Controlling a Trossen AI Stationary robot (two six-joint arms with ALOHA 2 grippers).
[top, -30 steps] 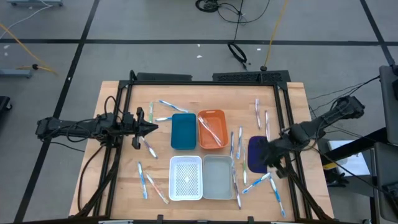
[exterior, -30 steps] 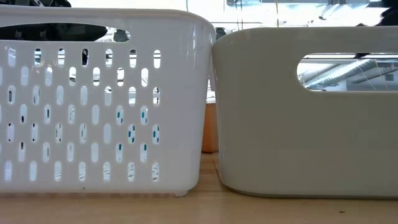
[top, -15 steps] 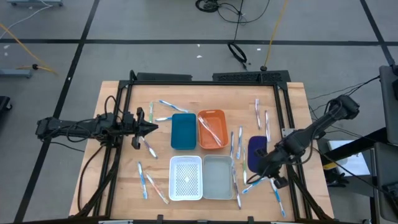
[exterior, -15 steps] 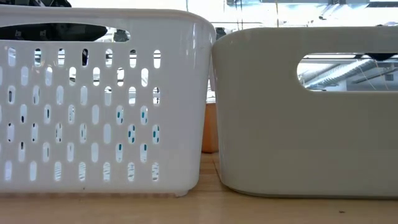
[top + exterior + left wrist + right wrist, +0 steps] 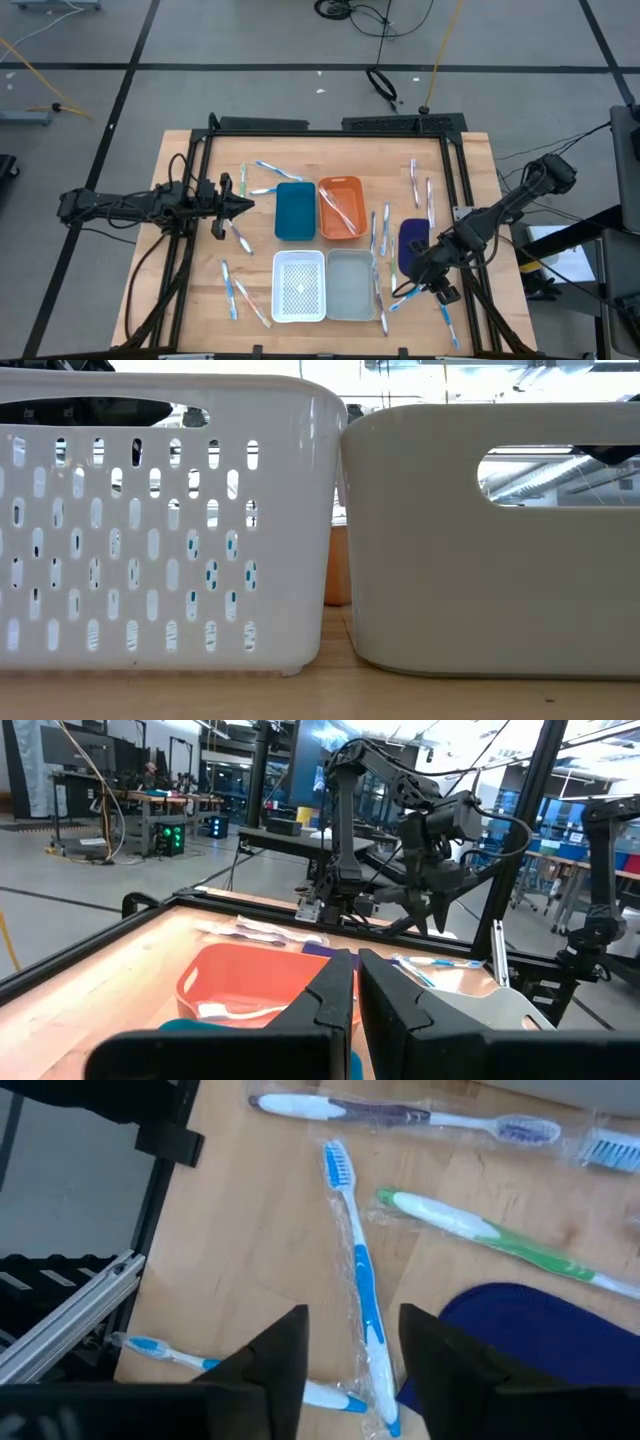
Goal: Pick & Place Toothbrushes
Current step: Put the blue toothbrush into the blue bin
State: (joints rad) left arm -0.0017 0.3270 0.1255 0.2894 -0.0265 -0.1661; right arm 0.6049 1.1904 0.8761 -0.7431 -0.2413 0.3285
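Observation:
Several toothbrushes lie scattered on the wooden table (image 5: 200,300). My right gripper (image 5: 418,278) hangs open above those by the dark blue pad (image 5: 413,245), its fingers pointing steeply down. In its wrist view a blue-and-white toothbrush (image 5: 358,1280) lies flat on the wood below the gap between the fingers (image 5: 350,1350), running along it. Beyond lie a green-handled toothbrush (image 5: 500,1235) and a grey one (image 5: 400,1115). My left gripper (image 5: 240,205) waits shut and level at the table's left, holding nothing.
Four small trays stand mid-table: teal (image 5: 295,211), orange (image 5: 340,207) with a toothbrush inside, white perforated (image 5: 299,285) and grey (image 5: 350,284). The last two fill the low view (image 5: 160,520). A black frame rail (image 5: 60,1320) runs along the table's right edge.
My right gripper has moved toward the table's near edge and a little left, dropping lower, from beside the blue pad to above the toothbrushes just in front of it. Nothing on the table has shifted.

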